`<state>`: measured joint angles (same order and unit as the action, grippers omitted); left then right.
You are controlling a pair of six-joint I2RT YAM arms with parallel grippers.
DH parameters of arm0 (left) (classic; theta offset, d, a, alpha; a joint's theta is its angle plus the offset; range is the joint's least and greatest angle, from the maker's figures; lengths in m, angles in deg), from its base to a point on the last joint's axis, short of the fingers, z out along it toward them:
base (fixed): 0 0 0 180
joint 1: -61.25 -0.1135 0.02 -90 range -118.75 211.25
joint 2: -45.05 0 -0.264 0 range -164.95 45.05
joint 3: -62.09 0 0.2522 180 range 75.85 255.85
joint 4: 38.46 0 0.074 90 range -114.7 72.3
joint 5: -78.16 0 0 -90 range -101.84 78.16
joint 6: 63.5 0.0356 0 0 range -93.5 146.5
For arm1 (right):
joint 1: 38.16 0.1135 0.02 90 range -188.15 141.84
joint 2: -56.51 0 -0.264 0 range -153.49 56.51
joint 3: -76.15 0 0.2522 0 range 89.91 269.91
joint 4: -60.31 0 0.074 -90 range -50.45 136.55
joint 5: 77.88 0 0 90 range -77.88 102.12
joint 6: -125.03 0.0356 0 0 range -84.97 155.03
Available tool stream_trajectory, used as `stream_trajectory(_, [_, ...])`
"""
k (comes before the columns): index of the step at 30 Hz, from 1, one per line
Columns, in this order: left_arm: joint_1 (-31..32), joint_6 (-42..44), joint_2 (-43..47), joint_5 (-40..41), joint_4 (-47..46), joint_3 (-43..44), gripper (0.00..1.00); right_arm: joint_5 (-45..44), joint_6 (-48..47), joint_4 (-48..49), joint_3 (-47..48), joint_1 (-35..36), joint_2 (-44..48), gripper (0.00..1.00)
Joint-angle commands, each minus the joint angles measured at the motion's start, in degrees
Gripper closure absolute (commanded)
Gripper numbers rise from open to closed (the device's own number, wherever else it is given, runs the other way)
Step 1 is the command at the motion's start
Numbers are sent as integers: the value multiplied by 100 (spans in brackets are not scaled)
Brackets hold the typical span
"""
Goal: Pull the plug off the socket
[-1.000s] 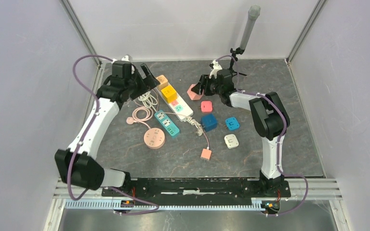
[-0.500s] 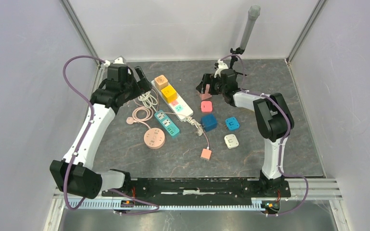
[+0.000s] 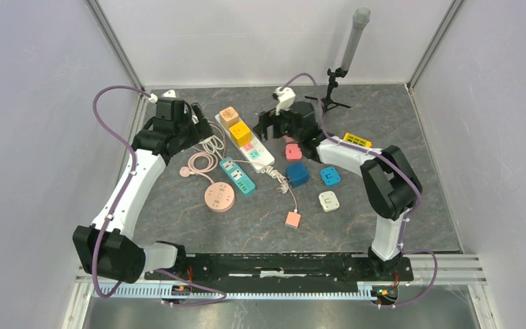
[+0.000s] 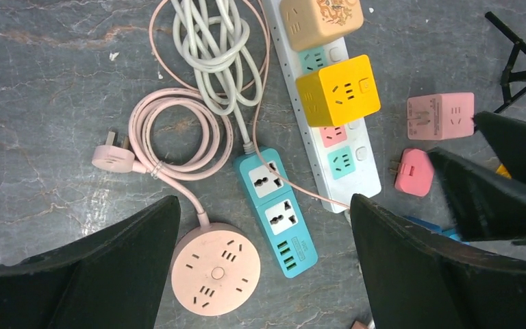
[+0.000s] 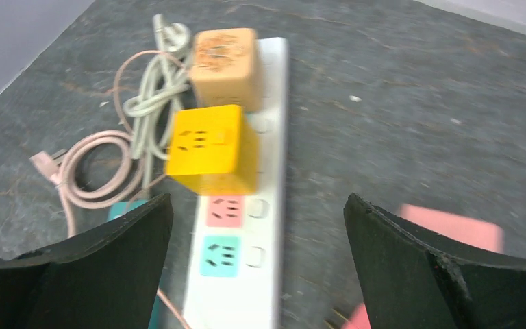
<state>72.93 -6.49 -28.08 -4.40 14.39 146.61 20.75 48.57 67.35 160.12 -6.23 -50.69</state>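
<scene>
Dark marbled table (image 3: 198,226) boxed in by pale walls, two arms bolted at its near edge and reaching toward the far edge.

Left end effector (image 4: 264,204): spread as wide as can be, holding nothing, above the teal strip (image 4: 277,212) and the round pink socket (image 4: 212,274) on the table's left side.

Right end effector (image 5: 257,202): also spread wide and empty, low over the table's far middle, facing the far left corner.

White power strip (image 3: 260,156): flat on the table between the two end effectors, long axis slanting from near the far left corner toward the table's middle.

Plugged into its far half, two cube plugs in line along that axis: tan cube (image 3: 229,115) at the far end, yellow cube (image 3: 240,131) just nearer. Probably the yellow cube as the plug to pull, though not certain from the task wording.

From the right end effector: yellow cube ahead and a little left of centre, clear of both fingers (image 5: 424,274), tan cube right behind it. Seemingly the nearer arm, by a small margin, and the better aimed. Strip's length running almost along the approach, so a close across the strip's width onto the cube's side faces.

Yellow cube upright on the strip, prongs down and hidden, a socket face pointing up. No long axis of its own worth naming. Hence a pull straight up, away from the table, with the strip likely to lift unless pinned.
</scene>
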Motion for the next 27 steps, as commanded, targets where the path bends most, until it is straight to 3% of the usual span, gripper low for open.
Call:
stream_trajectory(1, [-34, 58, 246, 178, -94, -94, 0, -406, -558, 48, 684, 574, -410, 2])
stream_trajectory(6, [-34, 58, 404, 115, -95, -343, 0, -1065, -82, 340, 1064, 757, -1012, 2])
stream_trajectory(12, [-34, -3, 457, -16, -112, -519, 0, -304, -309, 42, 1942, 772, -1871, 2])
stream_trajectory(21, [-52, -302, 208, -403, -309, -494, 0, 11, -456, 76, 1918, 841, -2075, 3])
stream_trajectory(23, [-52, -350, 164, -439, -336, -484, 0, -27, -440, 50, 1958, 851, -2103, 7])
stream_trajectory(27, [-51, -432, 54, -590, -465, -484, 0, -302, -669, -415, 2312, 944, -2246, 30])
